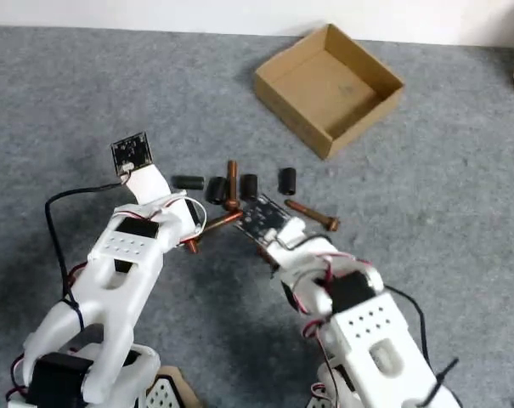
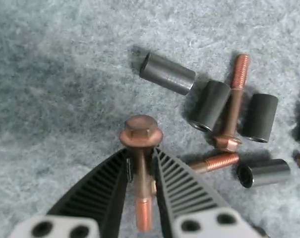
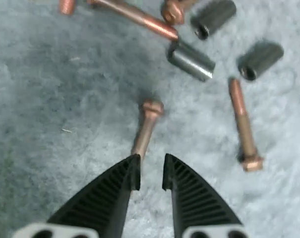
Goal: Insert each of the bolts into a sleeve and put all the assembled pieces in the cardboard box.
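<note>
Left wrist view: the bolt (image 2: 141,136), pinched mid-shank by the left gripper (image 2: 141,153) near the table's (image 2: 50,99) middle, could swivel or slip in that narrow hold when pressed at a sleeve (image 2: 167,73), which lies free and may roll. It is copper-coloured, with a flanged hex head and a threaded tip. Beyond it, the right gripper (image 3: 150,164), slightly spread and empty, hovers just short of a loose bolt (image 3: 146,129).

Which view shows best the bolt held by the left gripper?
The left wrist view: the bolt lies close, clamped in the left gripper, hex head and threaded tip clear. The high view shows it small, as a slanting copper rod. In the right wrist view a shaft far off may be it; I cannot tell.
</note>
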`<state>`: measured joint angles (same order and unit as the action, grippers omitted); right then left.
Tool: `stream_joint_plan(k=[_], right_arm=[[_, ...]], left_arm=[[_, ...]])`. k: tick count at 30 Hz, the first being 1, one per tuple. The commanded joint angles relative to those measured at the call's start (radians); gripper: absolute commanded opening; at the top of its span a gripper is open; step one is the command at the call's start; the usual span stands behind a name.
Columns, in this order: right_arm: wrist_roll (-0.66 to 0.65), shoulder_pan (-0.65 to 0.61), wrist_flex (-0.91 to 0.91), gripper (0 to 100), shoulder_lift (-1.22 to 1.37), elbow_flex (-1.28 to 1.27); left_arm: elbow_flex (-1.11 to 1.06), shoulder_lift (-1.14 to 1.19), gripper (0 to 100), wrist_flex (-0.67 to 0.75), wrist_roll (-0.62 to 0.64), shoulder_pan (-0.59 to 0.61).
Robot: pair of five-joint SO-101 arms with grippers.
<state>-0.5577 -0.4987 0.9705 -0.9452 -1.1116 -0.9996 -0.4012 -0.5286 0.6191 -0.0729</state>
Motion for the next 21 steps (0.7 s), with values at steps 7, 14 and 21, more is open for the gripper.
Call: stream_joint_plan(k=[7,14,21], right_arm=[[-0.244,-0.015,-0.087,12.1,0.306,0.206],[-0.397,-0.012,-0.088,22.1,0.509,0.328],[-0.512,-0.008,-0.076,22.1,0.621,0.440]], left_arm=[[0.012,-0.013,1,0.005,-0.011,0.070],[0.005,-0.007,1,0.080,-0.011,0.147],[0.010,-0.013,1,0.091,-0.011,0.196]])
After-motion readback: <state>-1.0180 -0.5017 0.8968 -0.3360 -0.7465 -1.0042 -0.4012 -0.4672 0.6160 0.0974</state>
